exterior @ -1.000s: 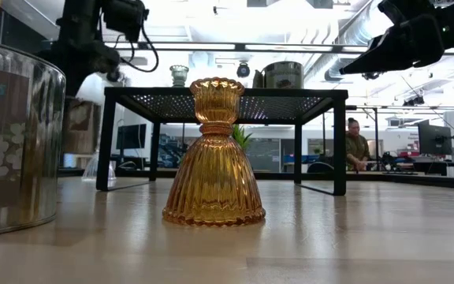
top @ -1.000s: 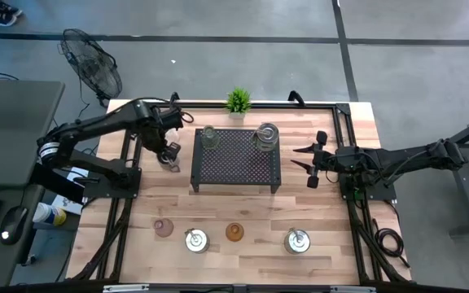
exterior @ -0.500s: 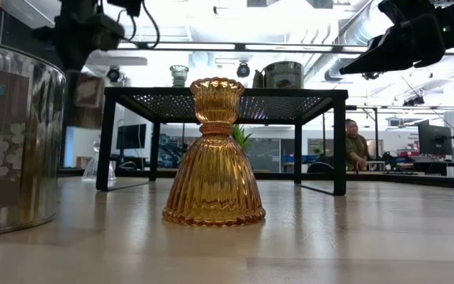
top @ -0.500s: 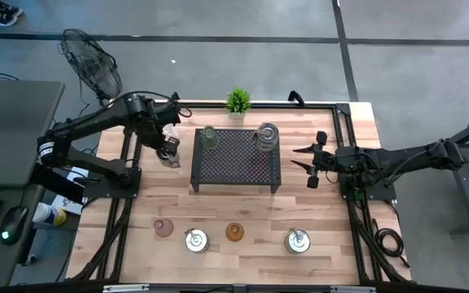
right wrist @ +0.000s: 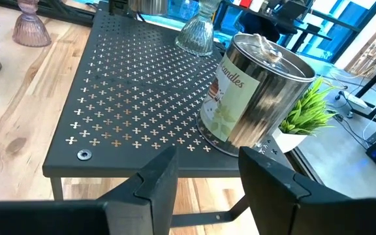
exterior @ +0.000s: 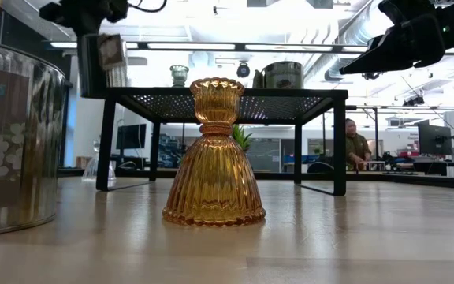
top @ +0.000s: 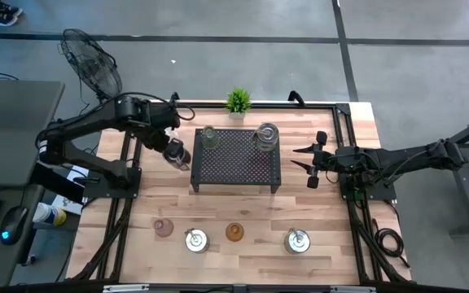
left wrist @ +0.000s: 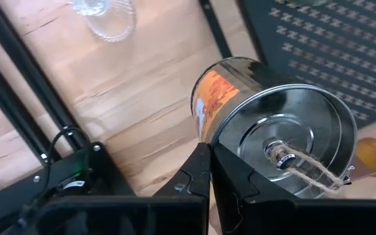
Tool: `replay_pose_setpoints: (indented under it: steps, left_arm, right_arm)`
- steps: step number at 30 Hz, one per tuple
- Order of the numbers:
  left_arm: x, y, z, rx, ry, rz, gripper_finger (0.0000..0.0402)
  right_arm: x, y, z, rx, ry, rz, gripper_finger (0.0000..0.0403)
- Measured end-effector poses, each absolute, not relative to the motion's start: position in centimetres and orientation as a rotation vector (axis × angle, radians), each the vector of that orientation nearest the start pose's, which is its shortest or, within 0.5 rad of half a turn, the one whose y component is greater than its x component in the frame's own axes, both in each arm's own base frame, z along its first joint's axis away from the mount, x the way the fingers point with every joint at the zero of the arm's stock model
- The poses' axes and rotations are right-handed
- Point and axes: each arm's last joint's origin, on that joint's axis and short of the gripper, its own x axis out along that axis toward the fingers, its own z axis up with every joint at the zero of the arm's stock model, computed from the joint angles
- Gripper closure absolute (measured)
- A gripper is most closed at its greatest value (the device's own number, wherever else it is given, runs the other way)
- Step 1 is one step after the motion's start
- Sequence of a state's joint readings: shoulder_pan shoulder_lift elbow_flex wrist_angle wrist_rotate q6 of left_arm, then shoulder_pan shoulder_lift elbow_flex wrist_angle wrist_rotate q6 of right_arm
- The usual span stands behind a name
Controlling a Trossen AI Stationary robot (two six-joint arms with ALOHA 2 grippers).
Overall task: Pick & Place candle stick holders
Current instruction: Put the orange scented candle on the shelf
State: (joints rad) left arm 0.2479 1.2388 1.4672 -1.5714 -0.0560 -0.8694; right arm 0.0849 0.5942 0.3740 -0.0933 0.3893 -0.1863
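My left gripper hangs just left of the black rack, shut on a silver tin holder with an orange label and a twine knot on its top. A greenish glass holder and a silver tin stand on the rack. A clear glass holder rests on the table below my left gripper. A pink holder, an amber one and two silver ones stand in a row near the front edge. My right gripper stays open, right of the rack. My left gripper holds the silver tin at its top rim, on the side toward the arm. The fingers come from above, pointing steeply down, and hide the exact contact. The tin hangs below them, clear of the table, at about the height of the rack's top.
A small green potted plant stands at the far edge behind the rack. Dark frame rails run along both table sides. A person sits in the room beyond the table.
My left gripper has risen, staying shut, and drifted a little toward the rack. The silver tin has gone up with it, from about half the rack's height to the level of the rack's top.
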Motion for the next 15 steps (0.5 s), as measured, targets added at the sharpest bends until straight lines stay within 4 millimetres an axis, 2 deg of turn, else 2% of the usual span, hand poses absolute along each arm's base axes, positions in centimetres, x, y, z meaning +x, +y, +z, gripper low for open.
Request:
replay_pose_setpoints:
  steps: [10,15]
  left_arm:
    - [17.8,3.1,37.6,-0.865,1.152,0.786,0.0401]
    - [18.7,2.7,37.2,-0.867,1.163,0.774,0.0401]
  right_arm:
    - [14.4,0.1,22.7,-0.251,0.333,-0.274,0.0249]
    - [14.4,0.1,22.7,-0.251,0.333,-0.273,0.0249]
